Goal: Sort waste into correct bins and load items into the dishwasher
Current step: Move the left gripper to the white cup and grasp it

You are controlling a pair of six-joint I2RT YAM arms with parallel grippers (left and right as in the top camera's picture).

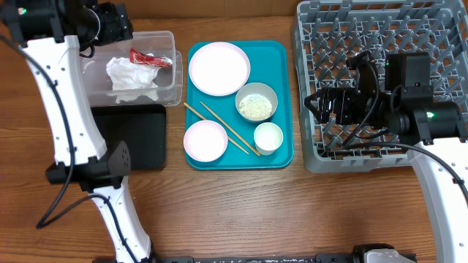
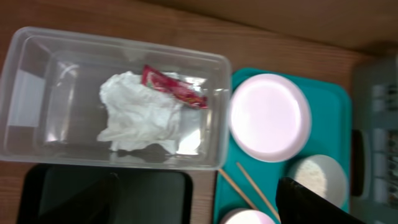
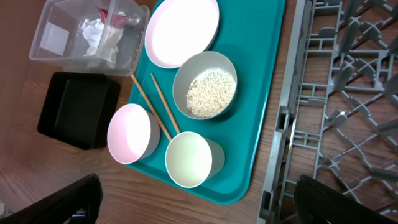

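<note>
The crumpled white napkin (image 1: pixel 131 74) and red wrapper (image 1: pixel 150 57) lie in the clear tub (image 1: pixel 170 88); both show in the left wrist view, napkin (image 2: pixel 140 115) and wrapper (image 2: pixel 171 87). The black tray (image 1: pixel 135 135) sits just in front of the tub. On the teal tray (image 1: pixel 281 157) are the plate (image 1: pixel 219 68), a bowl (image 1: pixel 270 93) holding rice (image 1: pixel 256 108), an empty bowl (image 1: pixel 205 140), the cup (image 1: pixel 268 136) and chopsticks (image 1: pixel 219 126). My left gripper (image 1: pixel 110 25) is open and empty above the tub's far-left end. My right gripper (image 1: pixel 316 102) is open and empty over the left edge of the grey rack (image 1: pixel 380 29).
The teal tray lies between the tub and the rack. In the right wrist view the cup (image 3: pixel 189 160) and rice bowl (image 3: pixel 205 87) are nearest the rack's left wall (image 3: pixel 283 143). Bare wooden table runs along the front.
</note>
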